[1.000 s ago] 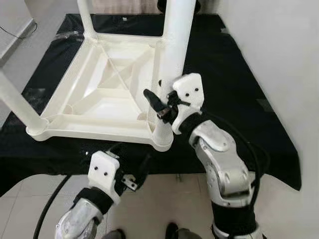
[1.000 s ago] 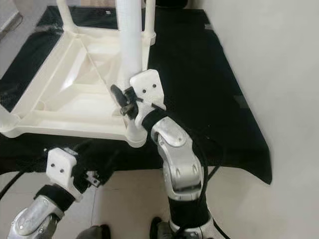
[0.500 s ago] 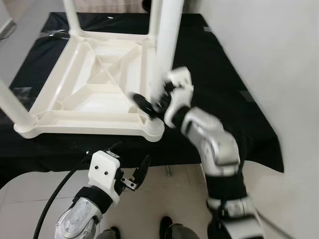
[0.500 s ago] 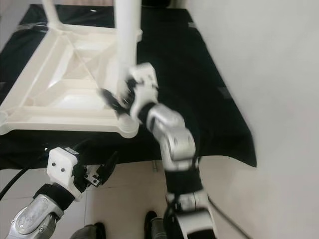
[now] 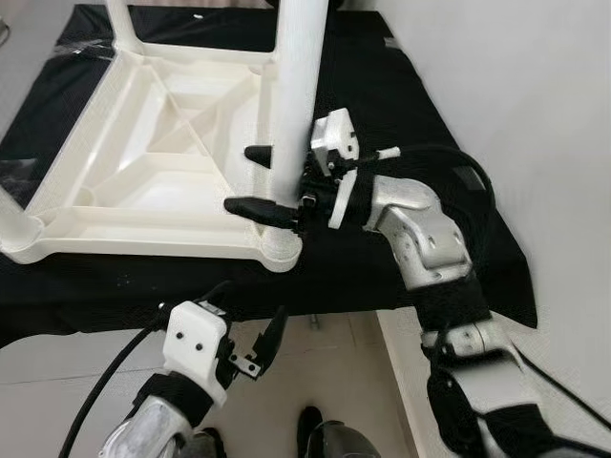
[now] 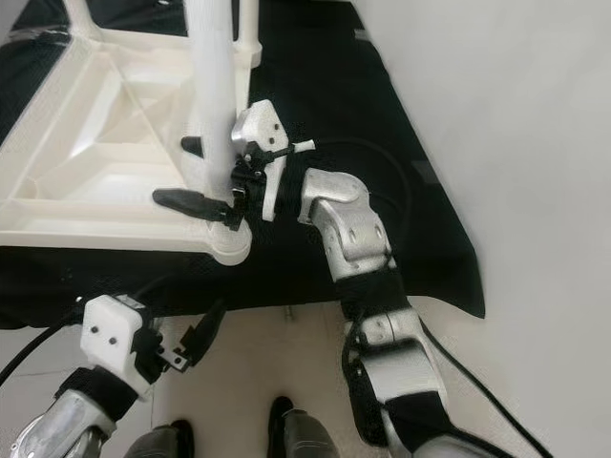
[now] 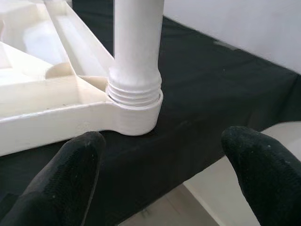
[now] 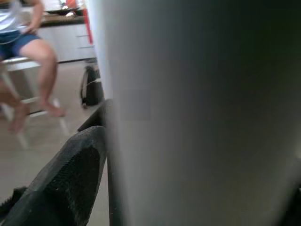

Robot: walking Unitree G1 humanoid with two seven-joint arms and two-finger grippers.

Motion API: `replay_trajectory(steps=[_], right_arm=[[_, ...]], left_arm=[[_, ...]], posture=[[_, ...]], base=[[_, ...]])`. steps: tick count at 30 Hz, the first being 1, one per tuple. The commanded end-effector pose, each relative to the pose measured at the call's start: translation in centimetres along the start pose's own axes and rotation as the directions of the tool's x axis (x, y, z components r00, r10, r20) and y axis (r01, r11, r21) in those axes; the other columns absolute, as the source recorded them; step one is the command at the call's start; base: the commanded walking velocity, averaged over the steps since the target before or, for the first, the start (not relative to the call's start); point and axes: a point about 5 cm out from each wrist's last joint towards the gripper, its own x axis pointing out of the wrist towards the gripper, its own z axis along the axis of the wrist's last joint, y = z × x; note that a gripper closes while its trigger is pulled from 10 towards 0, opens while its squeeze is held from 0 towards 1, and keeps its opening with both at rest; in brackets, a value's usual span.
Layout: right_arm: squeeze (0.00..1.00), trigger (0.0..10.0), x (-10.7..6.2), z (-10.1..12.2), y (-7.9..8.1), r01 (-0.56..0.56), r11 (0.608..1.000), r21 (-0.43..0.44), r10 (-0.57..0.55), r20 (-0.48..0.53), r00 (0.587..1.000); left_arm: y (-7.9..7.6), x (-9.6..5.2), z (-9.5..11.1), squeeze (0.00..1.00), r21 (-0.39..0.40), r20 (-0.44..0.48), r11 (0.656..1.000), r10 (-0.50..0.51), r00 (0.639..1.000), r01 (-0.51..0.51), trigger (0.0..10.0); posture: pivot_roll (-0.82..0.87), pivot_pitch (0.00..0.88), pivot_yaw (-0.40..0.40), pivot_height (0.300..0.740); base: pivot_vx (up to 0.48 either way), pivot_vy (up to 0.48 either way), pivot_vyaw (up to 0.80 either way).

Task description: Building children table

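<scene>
A white plastic children's table point(image 5: 143, 172) lies upside down on a black cloth point(image 5: 401, 95). Its near right leg point(image 5: 296, 86) stands upright in the corner socket point(image 7: 134, 110). My right gripper point(image 5: 239, 177) reaches in from the right, low on that leg. One black finger point(image 5: 250, 204) passes in front of it and the other point(image 5: 260, 153) behind, open around it. In the right wrist view a finger point(image 8: 70, 174) is at the leg's side. My left gripper point(image 5: 250, 303) hangs open over the floor in front of the table's near edge, its fingers point(image 7: 75, 165) wide apart below that corner.
Three more legs stand in the far corners point(image 5: 119, 24) and the near left corner point(image 5: 14, 215). A white wall point(image 5: 535, 114) runs close on the right. Pale floor tiles point(image 5: 57, 372) lie before the cloth. A black cable point(image 5: 95, 410) trails from my left arm. A person point(image 8: 28, 42) sits in the background.
The head view has shifted. My right gripper has turned from in front of the leg to fingers on both sides of it. The left gripper has stayed low and open.
</scene>
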Motion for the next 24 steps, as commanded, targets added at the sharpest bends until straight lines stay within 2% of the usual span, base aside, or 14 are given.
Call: replay_trajectory(steps=[1,2,3,7,13,16,17,18,20,21,22,23,24], right_arm=[[0.0,4.4,0.4,0.0,0.1,-0.095,0.995,-0.014,0.095,0.017,0.995],[0.0,4.4,0.3,0.0,0.2,-0.122,0.993,-0.011,0.122,0.016,0.992],[0.0,0.0,0.1,-0.1,0.3,-0.151,0.988,-0.011,0.151,0.013,0.988],[0.0,0.0,-0.4,-0.2,0.1,-0.186,0.982,-0.001,0.186,0.008,0.982],[0.0,0.0,-1.6,-0.5,-0.4,-0.154,0.988,-0.008,0.154,0.002,0.988],[0.0,0.0,-4.4,-1.7,-0.5,-0.025,0.999,-0.03,0.024,-0.054,0.998],[0.0,0.0,-4.4,-1.7,-0.5,-0.025,0.999,-0.03,0.024,-0.054,0.998],[0.0,0.0,-5.4,-2.0,-0.2,0.049,0.999,-0.019,-0.05,-0.061,0.997],[0.0,0.0,-6.7,-2.8,1.2,0.252,0.968,0.012,-0.251,-0.057,0.966],[0.0,0.0,-6.7,-2.8,1.2,0.252,0.968,0.012,-0.251,-0.057,0.966],[0.0,0.0,-6.6,-3.7,2.1,0.443,0.896,0.022,-0.44,-0.084,0.894],[0.0,0.0,-6.7,-4.2,2.7,0.569,0.822,0.021,-0.565,-0.104,0.819],[0.0,0.0,-7.8,-5.7,3.6,0.813,0.564,-0.147,-0.818,-0.232,0.526]], left_arm=[[-0.3,-0.6,0.0,0.0,0.01,-0.028,1.0,-0.003,1.0,0.004,10.0],[-0.3,-0.7,0.0,0.0,0.009,-0.029,1.0,-0.003,1.0,0.004,10.0],[-0.4,-0.8,0.0,0.0,0.008,-0.031,1.0,-0.004,1.0,0.004,10.0],[-0.4,-1.1,0.1,0.0,0.005,-0.039,1.0,-0.004,0.999,0.005,10.0],[-0.5,-1.2,0.1,0.0,0.002,-0.045,1.0,-0.005,0.999,0.005,10.0],[-0.4,-0.9,0.0,0.0,-0.002,-0.044,1.0,-0.005,0.999,0.005,10.0],[-0.4,-0.9,0.0,0.0,-0.002,-0.044,1.0,-0.005,0.999,0.005,10.0],[-0.3,-0.8,0.0,0.0,-0.003,-0.042,1.0,-0.006,0.999,0.006,10.0],[-0.2,-0.5,-0.1,0.0,-0.004,-0.037,1.0,-0.009,0.999,0.009,10.0],[-0.2,-0.5,-0.1,0.0,-0.004,-0.037,1.0,-0.009,0.999,0.009,10.0],[0.0,-0.3,-0.2,0.0,-0.004,-0.034,1.0,-0.012,0.999,0.012,10.0],[0.0,-0.2,-0.2,0.0,-0.003,-0.033,1.0,-0.014,0.999,0.014,10.0],[0.2,0.0,-0.3,0.0,-0.002,-0.031,1.0,-0.017,0.999,0.017,10.0]], posture=[[0.2,0.337,-0.131,0.74],[0.2,0.339,-0.13,0.74],[0.2,0.339,-0.13,0.74],[0.2,0.351,-0.122,0.74],[0.19,0.349,-0.118,0.74],[0.17,0.337,-0.12,0.74],[0.17,0.337,-0.12,0.74],[0.15,0.329,-0.122,0.74],[0.13,0.319,-0.122,0.74],[0.13,0.319,-0.122,0.74],[0.12,0.309,-0.115,0.74],[0.12,0.309,-0.115,0.74],[0.09,0.3,-0.11,0.74]], base=[[0.0,0.0,0.0],[0.0,0.0,0.0],[0.0,0.0,0.0],[0.0,0.0,0.0],[0.0,0.0,0.0],[0.0,0.0,0.0],[0.0,0.0,0.0],[0.0,0.0,0.0],[0.0,0.0,0.0],[0.0,0.0,0.0],[0.0,0.0,0.0],[0.0,0.0,0.0],[0.0,0.0,0.0]])
